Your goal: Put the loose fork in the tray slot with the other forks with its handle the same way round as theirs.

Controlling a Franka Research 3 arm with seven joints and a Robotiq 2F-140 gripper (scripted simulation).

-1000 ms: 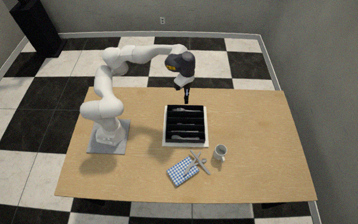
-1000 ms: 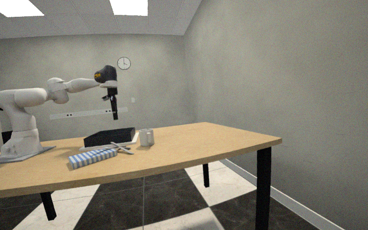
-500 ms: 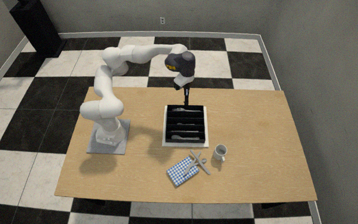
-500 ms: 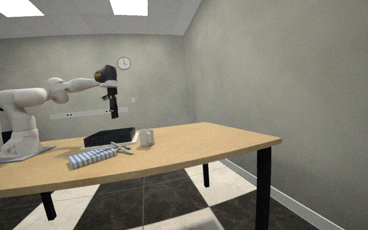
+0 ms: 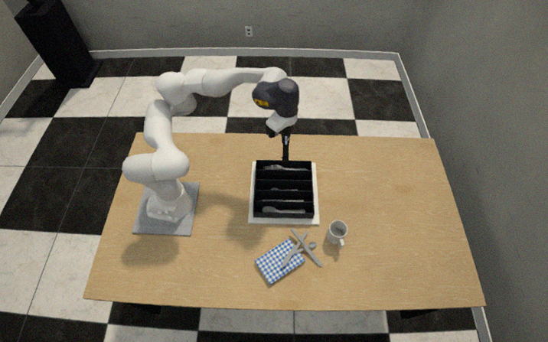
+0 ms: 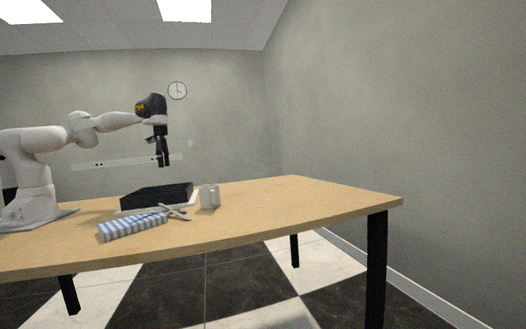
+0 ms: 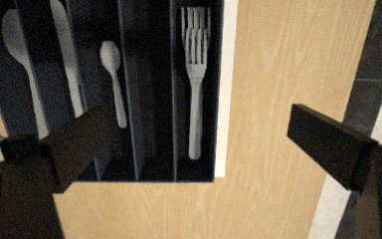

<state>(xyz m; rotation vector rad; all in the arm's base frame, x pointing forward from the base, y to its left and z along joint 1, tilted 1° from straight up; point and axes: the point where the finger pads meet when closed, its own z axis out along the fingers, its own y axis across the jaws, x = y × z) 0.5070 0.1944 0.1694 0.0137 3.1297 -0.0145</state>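
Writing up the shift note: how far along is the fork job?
Done, it seems: two forks lie flat, stacked along the outermost slot of the tray, tines the same way. In hand: nothing; the end effector hangs open above that slot. Left: probably only pulling away. Crossed cutlery lies by the checked napkin, its kinds too small to tell.
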